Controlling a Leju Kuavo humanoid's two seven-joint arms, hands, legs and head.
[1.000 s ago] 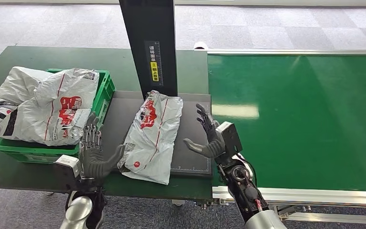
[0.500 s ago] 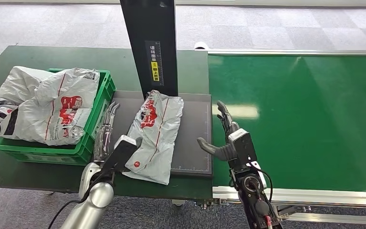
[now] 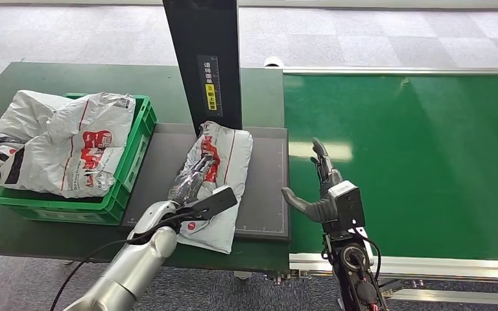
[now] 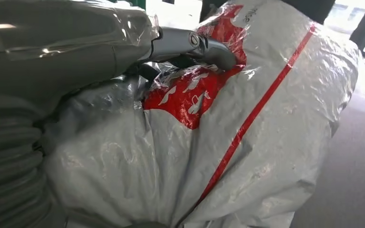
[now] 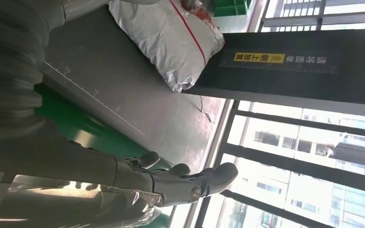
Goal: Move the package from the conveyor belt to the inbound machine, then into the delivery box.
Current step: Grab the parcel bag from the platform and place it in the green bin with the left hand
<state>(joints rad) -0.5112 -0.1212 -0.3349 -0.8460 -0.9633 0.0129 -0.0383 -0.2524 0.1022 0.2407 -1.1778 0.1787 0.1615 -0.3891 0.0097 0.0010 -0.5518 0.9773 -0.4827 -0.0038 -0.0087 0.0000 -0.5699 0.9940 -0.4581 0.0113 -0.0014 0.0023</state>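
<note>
Left hand [image 3: 194,181] has swung over onto the package [image 3: 224,168] on the inbound machine [image 3: 266,194], fingers seemingly flat on it, right hand [image 3: 324,188] spread and empty, so next it needs a grip for the delivery box [image 3: 139,139].

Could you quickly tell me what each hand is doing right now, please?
Left hand: lies on the white package on the scanner platform; whether it grips cannot be told.
Right hand: open, holding nothing, over the conveyor belt edge.
</note>
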